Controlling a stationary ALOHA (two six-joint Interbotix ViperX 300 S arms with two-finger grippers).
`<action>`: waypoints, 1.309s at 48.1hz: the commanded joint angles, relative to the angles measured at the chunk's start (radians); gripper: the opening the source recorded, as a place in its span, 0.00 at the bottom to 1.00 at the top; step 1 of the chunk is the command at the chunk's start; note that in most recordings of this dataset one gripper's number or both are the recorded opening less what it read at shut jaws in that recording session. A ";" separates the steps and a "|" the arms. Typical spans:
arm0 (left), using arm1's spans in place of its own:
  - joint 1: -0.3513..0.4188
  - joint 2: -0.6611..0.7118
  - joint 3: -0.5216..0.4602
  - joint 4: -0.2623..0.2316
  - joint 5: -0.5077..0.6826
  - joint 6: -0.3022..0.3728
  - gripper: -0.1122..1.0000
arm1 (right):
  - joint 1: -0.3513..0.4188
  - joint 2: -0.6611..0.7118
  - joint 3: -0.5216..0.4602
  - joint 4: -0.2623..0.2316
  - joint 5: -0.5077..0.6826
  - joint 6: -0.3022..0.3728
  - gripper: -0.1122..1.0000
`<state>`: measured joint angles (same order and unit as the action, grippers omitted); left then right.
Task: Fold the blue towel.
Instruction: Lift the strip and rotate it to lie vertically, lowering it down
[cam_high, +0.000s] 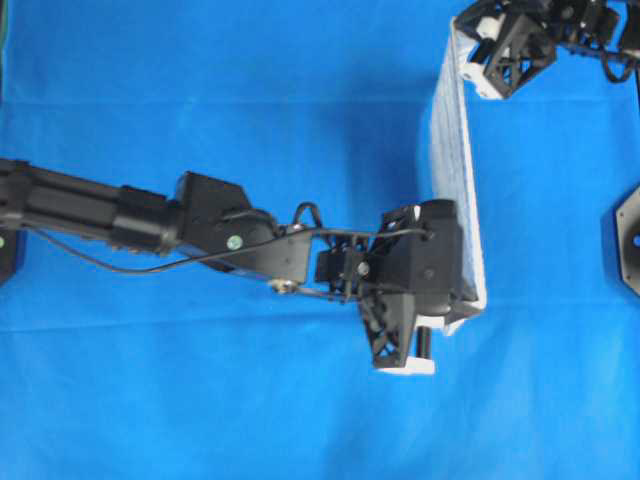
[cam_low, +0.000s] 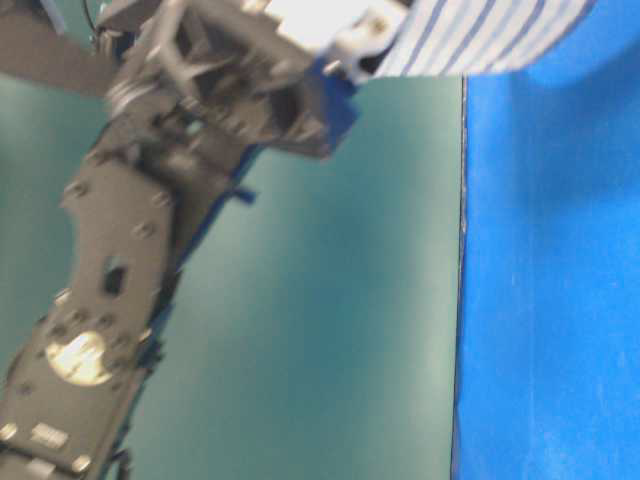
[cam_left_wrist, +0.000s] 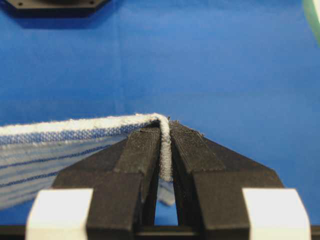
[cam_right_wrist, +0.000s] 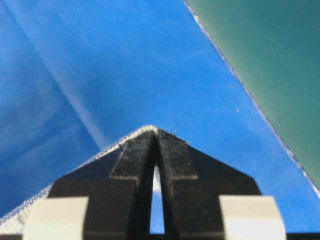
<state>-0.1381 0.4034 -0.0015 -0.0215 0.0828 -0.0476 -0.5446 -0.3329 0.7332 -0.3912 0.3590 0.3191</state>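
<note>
Woven white cloth with thin blue stripes, the blue towel (cam_high: 455, 170), hangs lifted above the plain solid-blue backdrop cloth (cam_high: 200, 400), stretched between your grippers. Left gripper (cam_left_wrist: 165, 150) is pinched on one corner hem; right gripper (cam_right_wrist: 156, 150) is pinched on the opposite corner. Judged soft, light and limp: hold the corners. Open backdrop lies on both sides of the towel; its edge runs near the right gripper.

The right gripper (cam_right_wrist: 157, 134) was pinched on a corner of the towel (cam_right_wrist: 131, 137), whose white edge ran down-left from the black fingers (cam_right_wrist: 134, 165). Blue cloth (cam_right_wrist: 100, 65) lay below; a green surface (cam_right_wrist: 270, 55), perhaps a wall, filled the upper right.
</note>
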 joint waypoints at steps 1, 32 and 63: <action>-0.003 0.003 -0.043 -0.002 -0.029 0.000 0.13 | -0.009 -0.020 -0.003 -0.005 -0.002 0.000 0.12; -0.009 -0.101 0.291 -0.012 -0.064 -0.190 0.13 | 0.025 0.356 -0.216 -0.005 -0.121 0.000 0.12; -0.015 -0.130 0.379 -0.011 -0.106 -0.229 0.13 | 0.051 0.413 -0.281 -0.003 -0.124 -0.002 0.13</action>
<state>-0.1427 0.3114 0.3835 -0.0322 -0.0138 -0.2777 -0.4909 0.0936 0.4740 -0.3912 0.2424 0.3191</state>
